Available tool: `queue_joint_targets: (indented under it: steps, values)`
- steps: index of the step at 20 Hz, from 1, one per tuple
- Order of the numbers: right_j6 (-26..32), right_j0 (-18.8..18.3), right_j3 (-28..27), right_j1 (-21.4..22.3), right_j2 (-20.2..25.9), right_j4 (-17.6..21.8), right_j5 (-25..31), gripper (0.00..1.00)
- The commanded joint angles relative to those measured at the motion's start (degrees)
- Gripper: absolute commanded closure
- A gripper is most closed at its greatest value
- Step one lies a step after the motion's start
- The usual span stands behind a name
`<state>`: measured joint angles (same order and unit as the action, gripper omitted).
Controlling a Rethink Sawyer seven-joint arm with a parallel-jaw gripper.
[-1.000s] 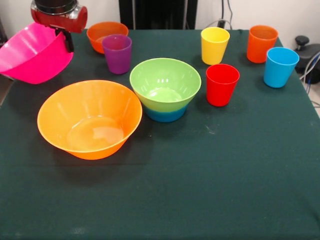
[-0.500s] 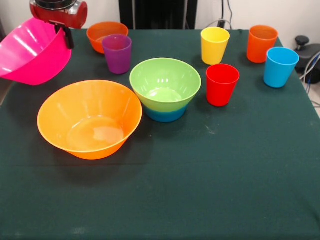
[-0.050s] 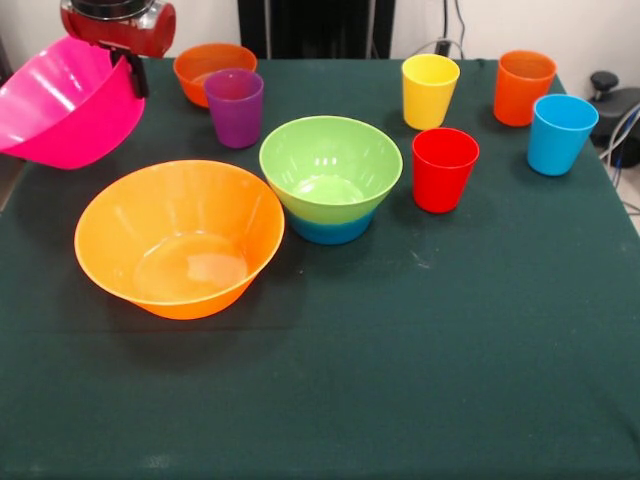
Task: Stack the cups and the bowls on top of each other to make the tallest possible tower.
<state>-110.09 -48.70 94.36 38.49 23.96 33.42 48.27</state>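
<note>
Upper left of frame: gripper (image 3: 131, 75) is showing one dark finger (image 3: 134, 80) pressing against the rim of the pink bowl (image 3: 70, 105); fingers are clamping that rim, the second one hiding behind the bowl wall. The bowl is hanging tilted, clear of the table, its left edge running close to the frame border. The red arm head (image 3: 118, 25) is being cut off by the top edge.

No writing, brand or label is showing on anything.

Count, bowls: five. The pink one aloft; large orange bowl (image 3: 180, 238) sitting upright left of centre; green bowl (image 3: 330, 165) nesting in a blue bowl (image 3: 330, 230), of which only a lower band is showing; small orange bowl (image 3: 205, 65) at top, partly hiding behind the purple cup (image 3: 234, 107).

Count, cups: five, all upright and apart from one another. Purple at upper left, yellow cup (image 3: 430, 90) top centre, red cup (image 3: 445, 168) just right of the green bowl, orange cup (image 3: 524, 87) and light blue cup (image 3: 561, 133) at upper right.

All is resting on a dark green tablecloth (image 3: 400, 380).
</note>
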Motion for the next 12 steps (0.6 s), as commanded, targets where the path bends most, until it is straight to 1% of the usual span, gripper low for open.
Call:
queue_joint_targets:
  steps: [1,12]
  values:
    - [5.5,3.0,-0.2,0.5,2.1,-1.3,4.3,1.00]
    - [5.0,3.1,1.6,2.3,1.7,-2.4,4.8,1.00]
